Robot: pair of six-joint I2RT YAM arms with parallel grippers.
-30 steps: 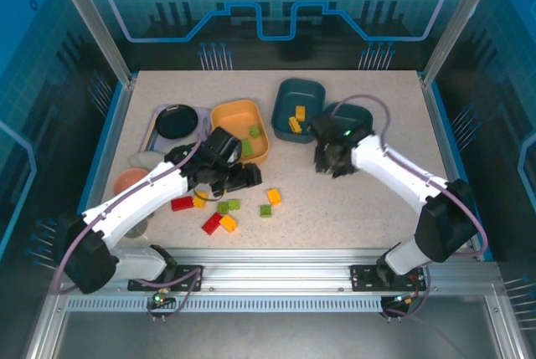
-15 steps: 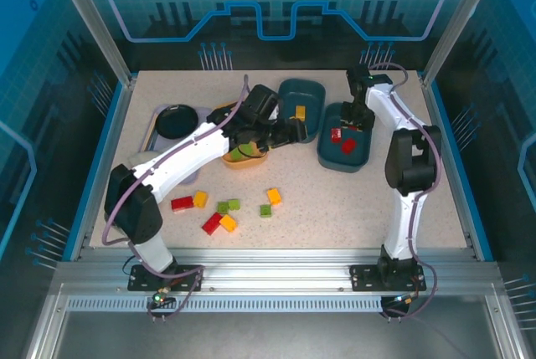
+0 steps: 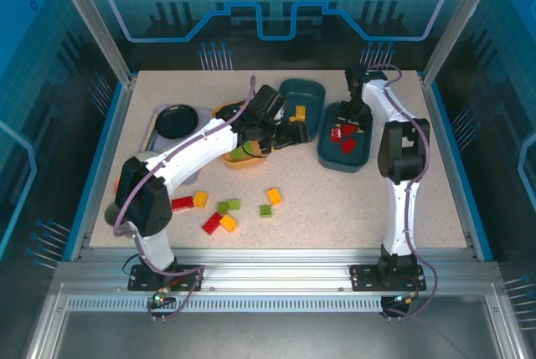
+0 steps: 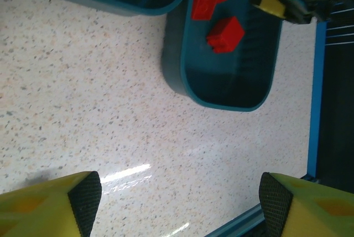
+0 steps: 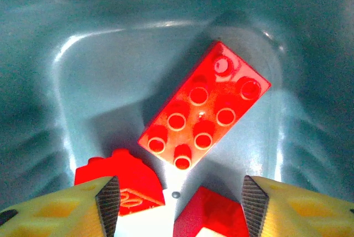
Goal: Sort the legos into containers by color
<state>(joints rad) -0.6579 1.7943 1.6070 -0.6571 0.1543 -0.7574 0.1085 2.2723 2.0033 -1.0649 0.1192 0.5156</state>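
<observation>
– Setting?
– Blue-lit enclosure with a speckled worktop (image 3: 352, 208).

– Containers?
– Three, toward the far edge, apparently one colour each. The yellow-orange bin (image 3: 237, 163) holds a green brick (image 3: 241, 154). The far teal bin (image 3: 314, 84) holds a yellow brick (image 3: 299, 112). The right teal bin (image 3: 358, 156) holds red bricks (image 5: 204, 121).

– Fingers?
– The left fingers (image 4: 44, 204) are spread wide and empty, over bare worktop beside the teal bins. The right fingers (image 5: 55, 204) are parted with nothing between them, low over the red bricks, a position suited to dropping red.

– Outstanding?
– About eight loose legos (image 3: 212, 223), mixed colours, left of centre toward the near edge.
</observation>
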